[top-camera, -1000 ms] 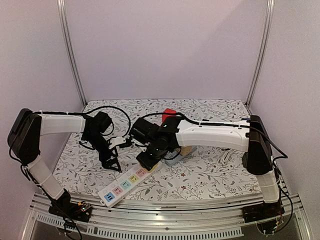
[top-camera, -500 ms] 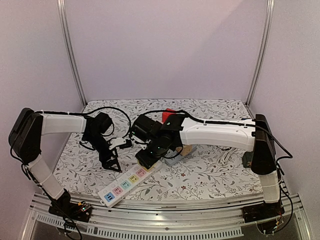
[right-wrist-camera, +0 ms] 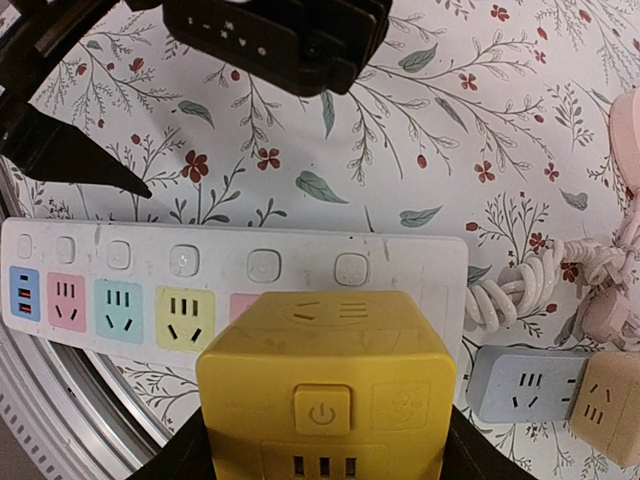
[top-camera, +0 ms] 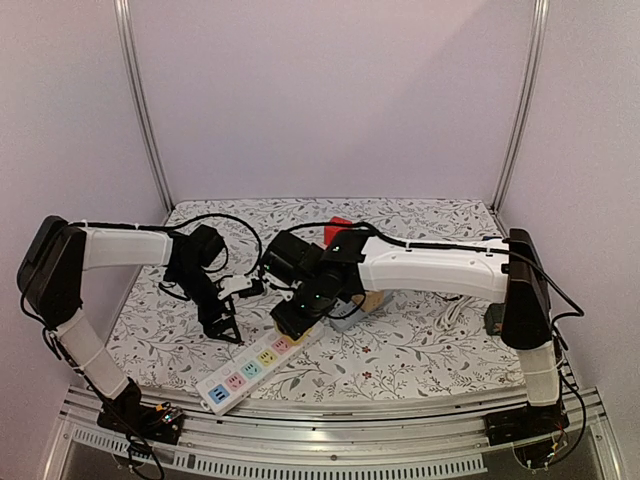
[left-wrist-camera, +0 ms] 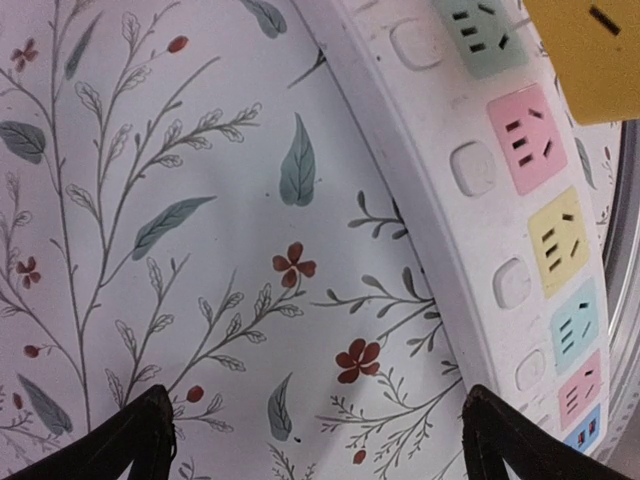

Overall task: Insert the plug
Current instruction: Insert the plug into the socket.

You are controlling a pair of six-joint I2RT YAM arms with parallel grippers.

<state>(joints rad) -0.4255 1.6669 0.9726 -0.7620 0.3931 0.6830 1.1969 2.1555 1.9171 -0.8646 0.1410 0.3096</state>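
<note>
A white power strip (top-camera: 252, 366) with pastel sockets lies diagonally near the front; it also shows in the right wrist view (right-wrist-camera: 120, 275) and the left wrist view (left-wrist-camera: 470, 170). My right gripper (top-camera: 298, 318) is shut on a yellow cube plug (right-wrist-camera: 325, 395), which sits over the strip's far end, covering the strip's end past the pink socket beyond the yellow one. My left gripper (top-camera: 222, 327) is open and empty, its fingertips (left-wrist-camera: 140, 430) spread low over the floral cloth just left of the strip.
A grey and beige adapter (right-wrist-camera: 555, 395) lies right of the strip's end, with a coiled white cord (right-wrist-camera: 520, 285). A red object (top-camera: 337, 226) lies behind the right arm. Black cables trail from the left arm.
The right arm's elbow shifted slightly from one second ago; since half a second ago nothing has visibly moved. The left arm is still.
</note>
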